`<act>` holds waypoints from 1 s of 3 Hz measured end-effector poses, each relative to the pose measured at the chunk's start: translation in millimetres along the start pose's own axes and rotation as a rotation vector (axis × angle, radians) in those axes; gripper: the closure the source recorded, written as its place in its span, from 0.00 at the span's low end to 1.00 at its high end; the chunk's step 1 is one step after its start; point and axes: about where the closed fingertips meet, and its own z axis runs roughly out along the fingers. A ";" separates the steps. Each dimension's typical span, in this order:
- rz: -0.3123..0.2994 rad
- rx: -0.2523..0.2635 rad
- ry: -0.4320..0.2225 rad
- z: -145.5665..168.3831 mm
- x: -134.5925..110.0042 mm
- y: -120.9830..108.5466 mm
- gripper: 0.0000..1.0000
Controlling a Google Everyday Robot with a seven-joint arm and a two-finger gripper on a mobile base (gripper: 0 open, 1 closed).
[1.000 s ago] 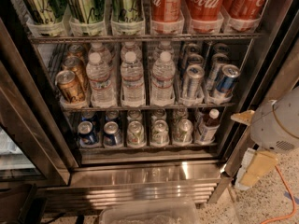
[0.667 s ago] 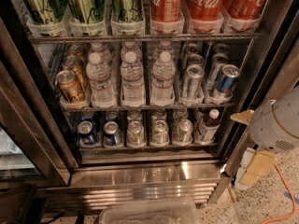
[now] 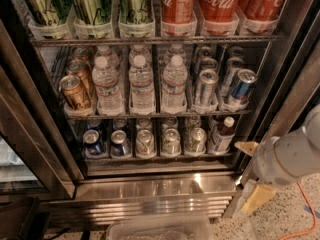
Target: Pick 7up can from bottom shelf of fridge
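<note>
The fridge [image 3: 35,139] stands open in front of me. Its bottom shelf [image 3: 155,160] holds three lanes of 7up cans with silver tops, the front ones in the middle [image 3: 145,143], right of it [image 3: 170,141] and further right [image 3: 196,139]. Dark-blue cans [image 3: 93,143] fill the two left lanes, and a small bottle [image 3: 221,134] stands at the right end. My gripper [image 3: 251,173] is outside the fridge at the lower right, level with the bottom shelf and right of it. Its two beige fingertips [image 3: 257,196] stand apart with nothing between them.
The rack above holds water bottles [image 3: 141,86], brown cans [image 3: 75,91] and slim silver-and-blue cans [image 3: 242,86]. The top rack has green cans and Coca-Cola cans [image 3: 220,1]. A clear plastic bin [image 3: 160,229] sits on the floor below. An orange cable [image 3: 306,209] lies at right.
</note>
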 end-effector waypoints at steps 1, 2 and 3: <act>-0.018 0.040 -0.065 38.7 7.4 -1.0 0.00; -0.035 0.048 -0.118 73.1 6.3 0.5 0.00; -0.039 0.051 -0.119 73.2 5.4 1.5 0.00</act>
